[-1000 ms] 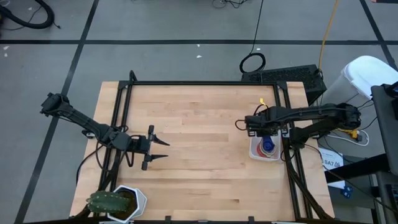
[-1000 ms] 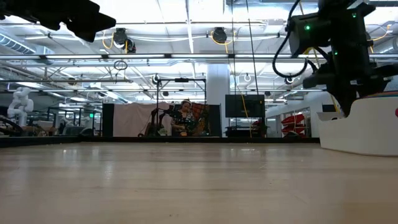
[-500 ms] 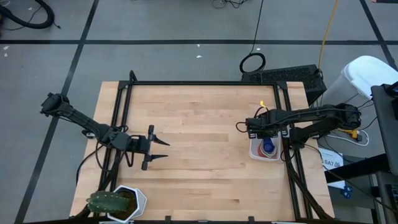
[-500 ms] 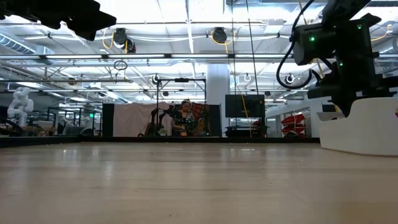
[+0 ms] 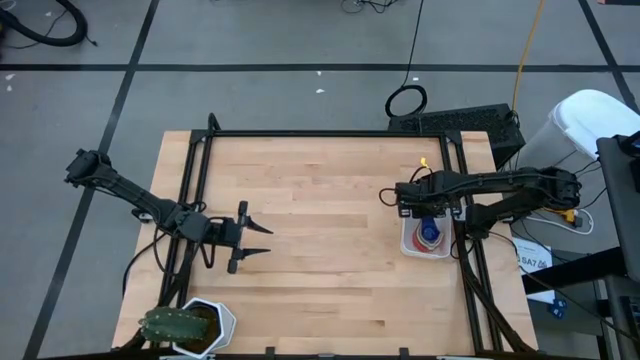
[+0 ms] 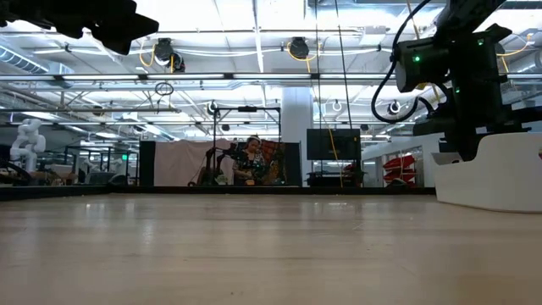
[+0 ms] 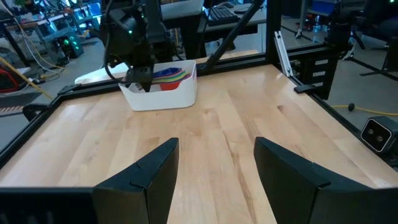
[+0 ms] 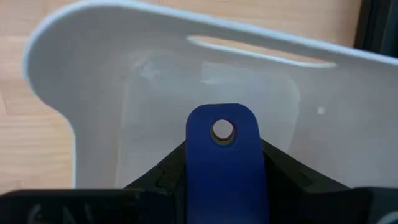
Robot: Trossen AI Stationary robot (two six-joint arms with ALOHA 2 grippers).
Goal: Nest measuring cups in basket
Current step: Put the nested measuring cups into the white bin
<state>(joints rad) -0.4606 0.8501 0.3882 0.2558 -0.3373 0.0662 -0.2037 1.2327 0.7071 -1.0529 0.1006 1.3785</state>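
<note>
We look across a wooden worktop [image 7: 224, 124] past two dark jaws spread apart. Far off sits a white basket [image 7: 161, 93] holding stacked colored cups [image 7: 169, 76], with the right gripper [image 7: 138, 79] lowered over its left end.

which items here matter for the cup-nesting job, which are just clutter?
Job:
- small white rectangular plastic basket
- nested plastic measuring cups, blue one on top
- right gripper, above the basket

Clutter:
- white hexagonal pot with green plant
- left gripper, idle, open
</note>
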